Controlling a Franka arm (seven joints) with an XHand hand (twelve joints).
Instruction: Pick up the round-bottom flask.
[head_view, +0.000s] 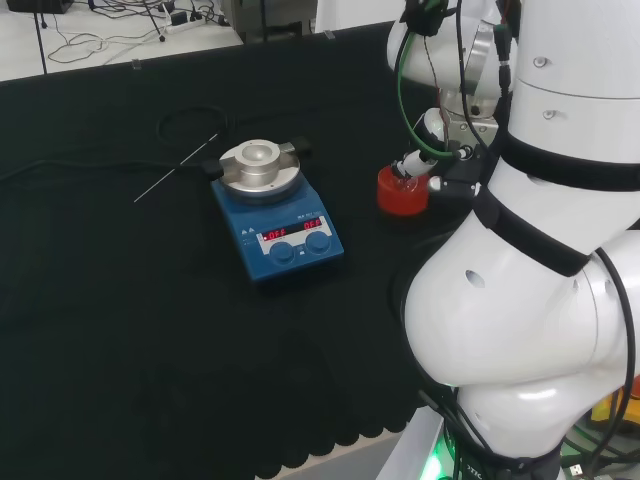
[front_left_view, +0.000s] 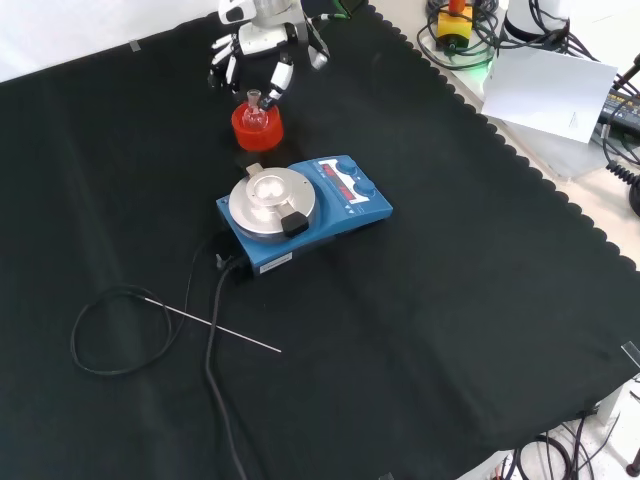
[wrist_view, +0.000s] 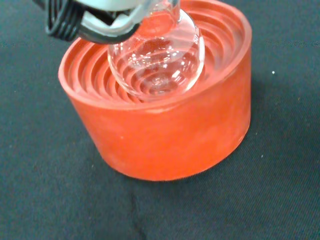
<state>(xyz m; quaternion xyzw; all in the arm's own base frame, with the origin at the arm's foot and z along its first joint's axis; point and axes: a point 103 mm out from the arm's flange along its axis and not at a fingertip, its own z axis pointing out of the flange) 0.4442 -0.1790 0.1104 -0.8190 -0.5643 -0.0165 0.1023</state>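
Observation:
A clear round-bottom flask (wrist_view: 160, 55) rests with its bulb in a red ribbed ring stand (wrist_view: 165, 135) on the black cloth. In the front view the flask (front_left_view: 254, 106) and its stand (front_left_view: 257, 130) sit near the far edge, and the hand (front_left_view: 258, 45) hangs directly above them, its fingers (front_left_view: 281, 82) spread and pointing down around the flask's neck. The wrist view has one fingertip (wrist_view: 85, 22) right against the neck. In the head view the stand (head_view: 402, 192) lies just left of the arm's links, with the hand (head_view: 440, 130) over it.
A blue hotplate stirrer (front_left_view: 305, 210) with a round silver top stands just in front of the stand in the front view. Its black cable (front_left_view: 120, 330) loops across the cloth, and a thin metal rod (front_left_view: 215, 328) lies beside it. The cloth's scalloped edge (front_left_view: 560, 200) runs along the right.

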